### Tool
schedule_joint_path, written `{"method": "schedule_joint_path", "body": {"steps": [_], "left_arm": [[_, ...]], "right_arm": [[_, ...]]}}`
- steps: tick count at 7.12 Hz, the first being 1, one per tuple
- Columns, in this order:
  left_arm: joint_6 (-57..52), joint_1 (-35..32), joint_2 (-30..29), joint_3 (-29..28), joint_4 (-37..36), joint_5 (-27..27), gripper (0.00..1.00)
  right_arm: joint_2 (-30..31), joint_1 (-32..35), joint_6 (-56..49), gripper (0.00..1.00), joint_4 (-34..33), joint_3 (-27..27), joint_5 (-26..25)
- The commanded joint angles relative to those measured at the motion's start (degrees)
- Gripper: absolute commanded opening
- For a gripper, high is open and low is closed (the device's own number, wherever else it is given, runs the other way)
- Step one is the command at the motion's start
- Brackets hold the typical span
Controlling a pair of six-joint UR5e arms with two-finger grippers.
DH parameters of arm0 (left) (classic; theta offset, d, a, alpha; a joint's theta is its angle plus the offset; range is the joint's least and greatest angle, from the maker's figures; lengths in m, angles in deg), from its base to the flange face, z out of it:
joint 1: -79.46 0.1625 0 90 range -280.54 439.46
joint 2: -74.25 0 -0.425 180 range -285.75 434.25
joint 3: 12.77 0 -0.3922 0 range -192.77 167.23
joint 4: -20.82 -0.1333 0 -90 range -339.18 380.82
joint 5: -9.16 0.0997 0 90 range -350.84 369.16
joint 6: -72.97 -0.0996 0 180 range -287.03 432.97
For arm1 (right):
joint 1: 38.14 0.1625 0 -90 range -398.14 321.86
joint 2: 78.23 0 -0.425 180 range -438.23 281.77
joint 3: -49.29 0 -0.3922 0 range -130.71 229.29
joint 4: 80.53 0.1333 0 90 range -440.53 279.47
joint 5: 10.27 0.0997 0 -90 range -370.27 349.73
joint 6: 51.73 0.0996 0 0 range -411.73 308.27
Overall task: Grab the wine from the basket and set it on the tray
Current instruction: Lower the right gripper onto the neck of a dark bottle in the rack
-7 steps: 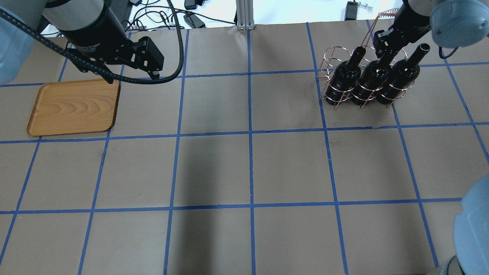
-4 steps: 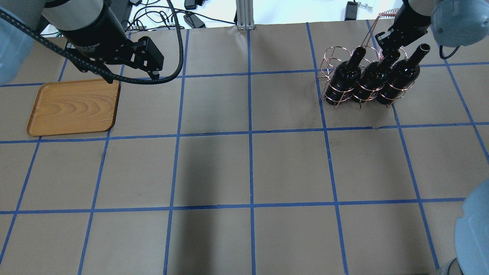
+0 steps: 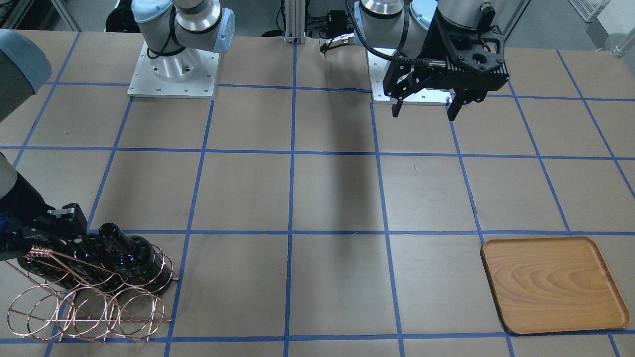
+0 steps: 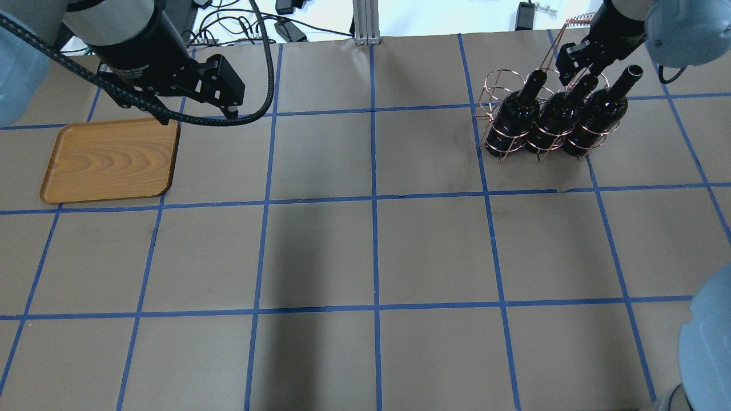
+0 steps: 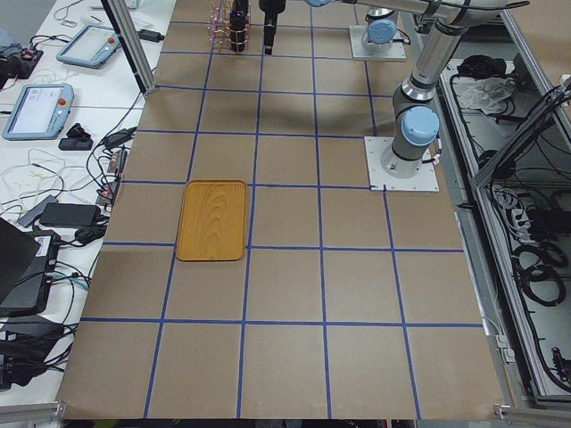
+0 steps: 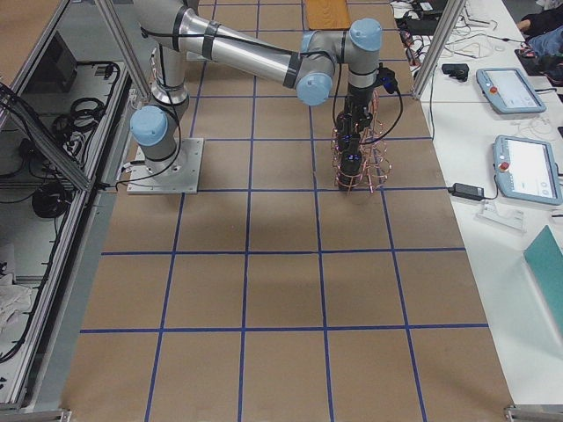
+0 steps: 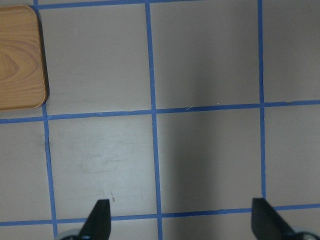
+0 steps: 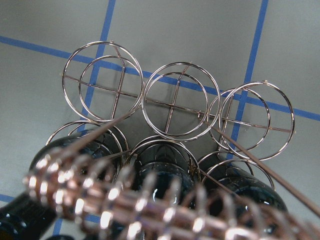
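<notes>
Three near-black wine bottles point(image 4: 514, 120), point(image 4: 557, 117), point(image 4: 597, 114) lean in the copper wire basket point(image 4: 494, 85) at the far right. My right gripper point(image 4: 579, 67) hovers just beyond the middle bottle's neck, beside the twisted handle, and looks open with nothing held. In the right wrist view the handle coil point(image 8: 150, 210) blurs across the front, with the basket's hoops point(image 8: 180, 100) behind it, and hides the fingers. The wooden tray point(image 4: 108, 160) lies at the far left with nothing on it. My left gripper point(image 3: 424, 113) hangs open above the table beside the tray.
Brown paper with a blue tape grid point(image 4: 374, 200) covers the table. Cables and a metal post point(image 4: 365, 23) sit beyond the far edge. The two arm bases point(image 3: 173, 69) stand on the robot's side.
My right gripper has stayed in place by the handle. The bottles, basket, tray and left arm have not moved.
</notes>
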Motion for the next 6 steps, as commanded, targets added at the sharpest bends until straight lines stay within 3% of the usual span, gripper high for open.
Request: {"method": "schedule_joint_path", "body": {"steps": [1, 2, 4, 6], "left_arm": [[0.0, 0.0, 0.0, 0.0, -0.1, 0.0, 1.00], [0.0, 0.0, 0.0, 0.0, -0.1, 0.0, 1.00], [0.0, 0.0, 0.0, 0.0, -0.1, 0.0, 1.00], [0.0, 0.0, 0.0, 0.0, -0.1, 0.0, 1.00]], "right_arm": [[0.0, 0.0, -0.1, 0.88, 1.8, 0.1, -0.3], [0.0, 0.0, -0.1, 0.82, 3.2, 0.1, -0.5], [0.0, 0.0, 0.0, 0.81, 3.7, 0.1, -0.7], [0.1, 0.0, 0.2, 0.64, 4.8, 0.1, -0.7]]}}
